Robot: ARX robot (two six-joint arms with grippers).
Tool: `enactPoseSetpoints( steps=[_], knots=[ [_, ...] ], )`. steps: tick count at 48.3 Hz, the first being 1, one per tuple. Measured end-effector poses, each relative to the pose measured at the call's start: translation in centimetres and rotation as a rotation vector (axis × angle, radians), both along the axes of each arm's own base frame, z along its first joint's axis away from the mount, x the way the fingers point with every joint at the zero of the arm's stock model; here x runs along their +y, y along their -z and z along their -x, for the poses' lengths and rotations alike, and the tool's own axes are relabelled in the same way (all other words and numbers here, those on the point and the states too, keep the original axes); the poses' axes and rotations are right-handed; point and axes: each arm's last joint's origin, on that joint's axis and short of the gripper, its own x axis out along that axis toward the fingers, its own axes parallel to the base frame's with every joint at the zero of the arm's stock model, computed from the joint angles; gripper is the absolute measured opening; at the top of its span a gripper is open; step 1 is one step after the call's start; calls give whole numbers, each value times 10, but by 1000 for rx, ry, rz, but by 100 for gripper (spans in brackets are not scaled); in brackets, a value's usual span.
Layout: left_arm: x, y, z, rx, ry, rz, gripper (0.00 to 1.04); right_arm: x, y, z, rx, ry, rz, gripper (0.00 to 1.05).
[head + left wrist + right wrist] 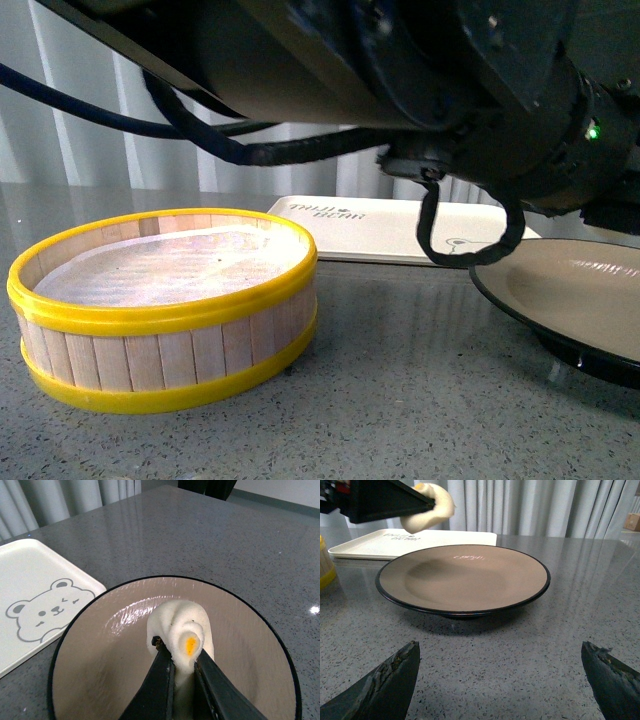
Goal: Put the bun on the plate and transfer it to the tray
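Bun (180, 625): small, cream-white, softly swirled, with an orange-yellow spot; pinched at one end by the closed left gripper (180, 652) and hanging clear above the plate's middle.
Plate (465, 575): wide, round and shallow; glossy beige-tan inside, with a black rim and foot; stands level on the grey speckled counter.
Tray (380, 225): flat cream-white rectangle with rounded corners, a grey bear drawing and dark lettering; lies on the counter just behind the plate, nearer the far edge.

Bun (180, 622) cream-white (orange spot); plate (100, 670) tan, black rim; tray (30, 565) cream, grey bear; basket (150, 355) yellow-banded wood.
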Motion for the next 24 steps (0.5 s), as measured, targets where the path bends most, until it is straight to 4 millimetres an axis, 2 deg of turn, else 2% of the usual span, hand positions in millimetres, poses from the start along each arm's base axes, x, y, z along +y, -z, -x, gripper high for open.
enactPoseSetpoints(
  steps=[8, 24],
  knots=[
    [-16, 20, -4, -4, 40, -75, 5, 0, 0, 0, 0, 0, 0, 96],
    [-27, 32, -24, -9, 1, -120, 5, 0, 0, 0, 0, 0, 0, 96]
  ],
)
